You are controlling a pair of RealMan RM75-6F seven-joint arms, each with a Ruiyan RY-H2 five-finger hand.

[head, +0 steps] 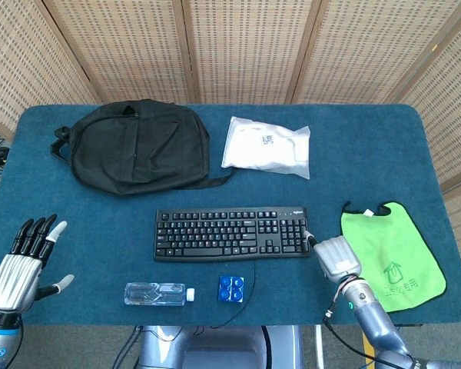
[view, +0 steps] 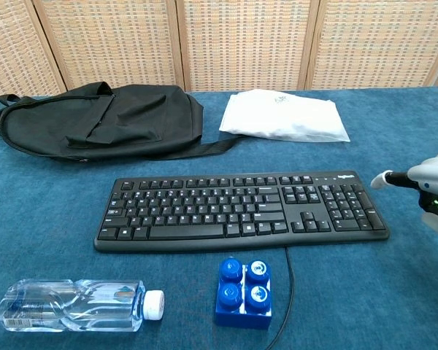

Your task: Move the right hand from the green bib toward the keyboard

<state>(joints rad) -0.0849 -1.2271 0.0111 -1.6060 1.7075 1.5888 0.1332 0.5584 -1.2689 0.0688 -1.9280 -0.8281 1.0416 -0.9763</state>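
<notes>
The black keyboard [head: 230, 233] [view: 241, 211] lies across the middle of the blue table. The green bib [head: 396, 246] lies flat near the right edge. Between them is my right hand [head: 336, 257] [view: 432, 182], close to the keyboard's right end. It holds nothing, and one white-tipped finger sticks out toward the number pad while the others stay tucked out of sight. Whether that fingertip touches the keyboard is unclear. My left hand [head: 19, 265] hovers at the front left corner with its fingers spread, holding nothing.
A black backpack [head: 138, 146] and a white packet [head: 266, 146] lie at the back of the blue table [head: 369, 161]. In front of the keyboard lie a water bottle [head: 157, 293] and a blue toy brick; a cable [view: 286, 292] runs off the front edge.
</notes>
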